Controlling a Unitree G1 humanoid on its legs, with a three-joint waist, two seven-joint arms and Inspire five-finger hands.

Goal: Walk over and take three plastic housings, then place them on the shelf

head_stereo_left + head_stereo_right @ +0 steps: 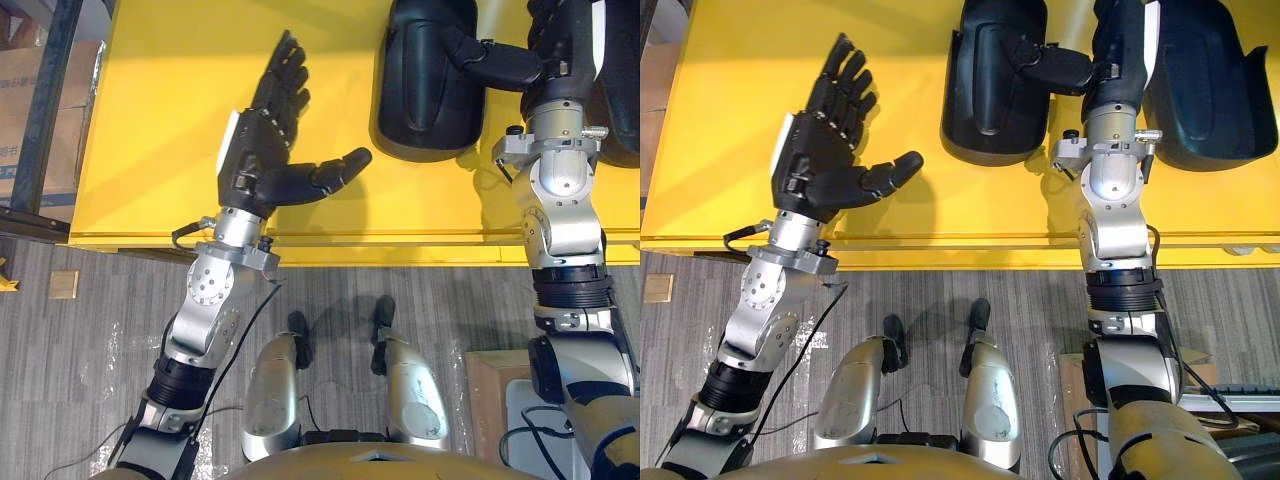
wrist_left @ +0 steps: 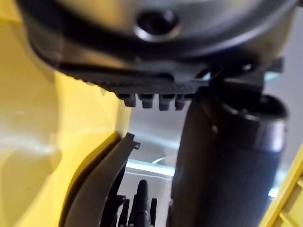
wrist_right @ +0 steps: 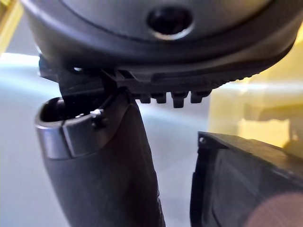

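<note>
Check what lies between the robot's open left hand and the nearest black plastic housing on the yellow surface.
Nothing: only bare yellow surface separates the left hand from the black plastic housing, seen in both eye views.

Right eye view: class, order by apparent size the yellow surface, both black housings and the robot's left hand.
1. Yellow surface.
2. Middle housing and right housing: alike, both cropped, unranked.
3. Left hand, slightly smaller; nearness makes this unsure.

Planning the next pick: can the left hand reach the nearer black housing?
Probably yes: the left hand is open, with bare yellow table between it and the housing; the right hand sits beside it.
</note>
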